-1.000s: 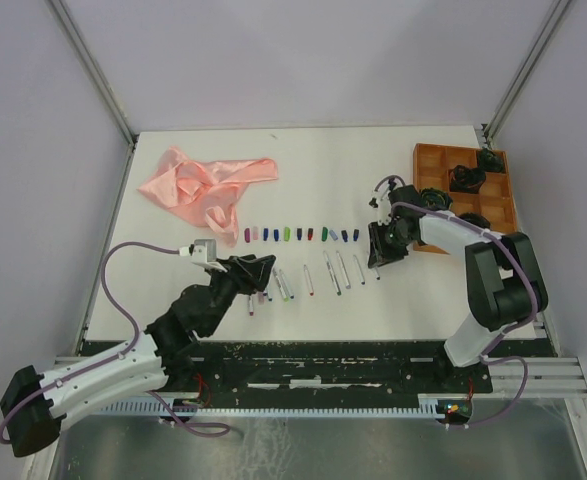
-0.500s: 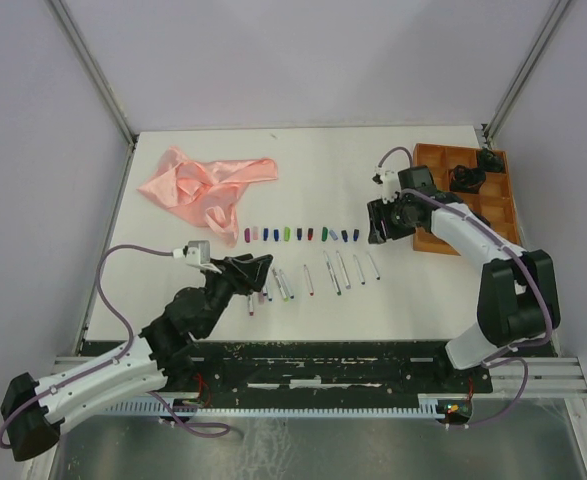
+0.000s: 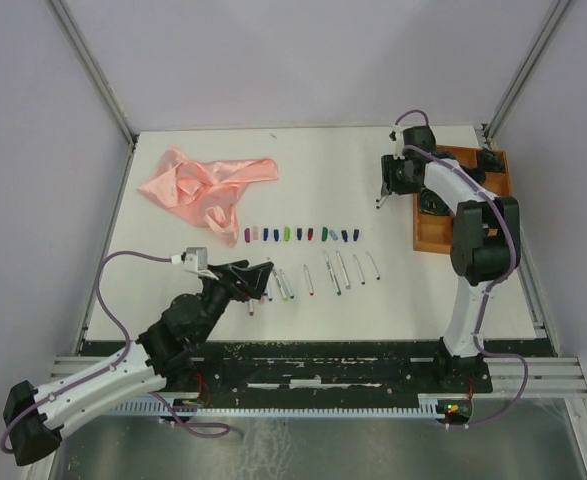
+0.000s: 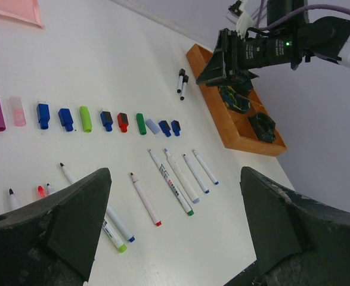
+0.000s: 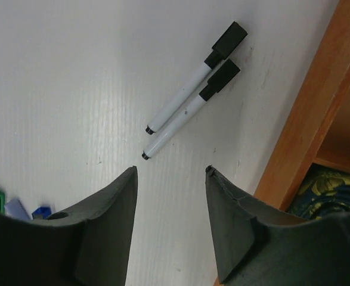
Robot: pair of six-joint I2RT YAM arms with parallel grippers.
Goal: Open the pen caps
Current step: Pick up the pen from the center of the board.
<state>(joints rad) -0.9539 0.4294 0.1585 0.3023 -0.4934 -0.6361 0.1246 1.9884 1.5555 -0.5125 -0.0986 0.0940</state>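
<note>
**A:** Item: right end effector (image 5: 170, 173). Status?

**B:** I've swung it from the pen row (image 3: 323, 272) to two black-capped pens (image 5: 186, 113) beside the orange tray (image 5: 306, 119). It is open and empty; left end effector (image 4: 175, 176) open too. Their caps (image 5: 229, 37) remain on.

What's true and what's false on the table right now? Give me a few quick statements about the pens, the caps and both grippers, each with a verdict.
1. The two pens beside the orange tray have their black caps on. True.
2. The right gripper is clamped on a pen. False: it is open, above those two pens, and holds nothing.
3. The loose caps lie in a row, farther from the arm bases than the row of bare pens. True.
4. The pink cloth lies in the tray. False: it lies on the table, at the far left.
5. The left gripper is open and empty. True.
</note>
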